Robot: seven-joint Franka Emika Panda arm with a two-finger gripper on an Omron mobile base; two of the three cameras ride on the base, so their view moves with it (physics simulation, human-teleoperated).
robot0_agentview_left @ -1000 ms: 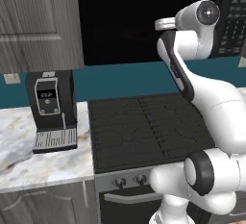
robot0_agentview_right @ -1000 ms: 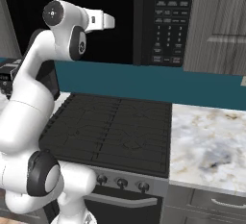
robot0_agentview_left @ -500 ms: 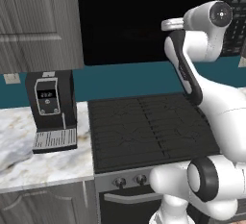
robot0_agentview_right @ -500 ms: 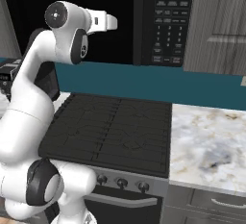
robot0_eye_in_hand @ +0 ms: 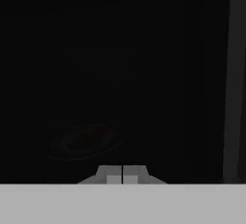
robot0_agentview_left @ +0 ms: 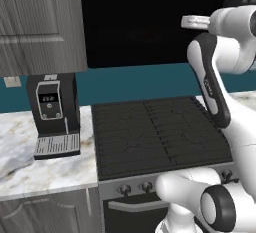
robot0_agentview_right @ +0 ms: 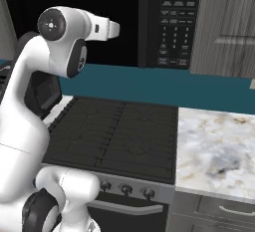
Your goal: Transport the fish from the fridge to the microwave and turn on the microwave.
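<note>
Facing the microwave [robot0_agentview_right: 169, 22] door, my claw [robot0_eye_in_hand: 122, 174] is pressed together and empty; a faint reddish shape behind the glass suggests the turntable plate.

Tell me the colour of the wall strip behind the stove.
Teal, a dark blue-green. The wall strip behind the stove shows best in the right base view.

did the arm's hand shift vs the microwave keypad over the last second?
Yes. In the right base view the white hand now ends closer to the microwave keypad, having edged right toward it.
</note>
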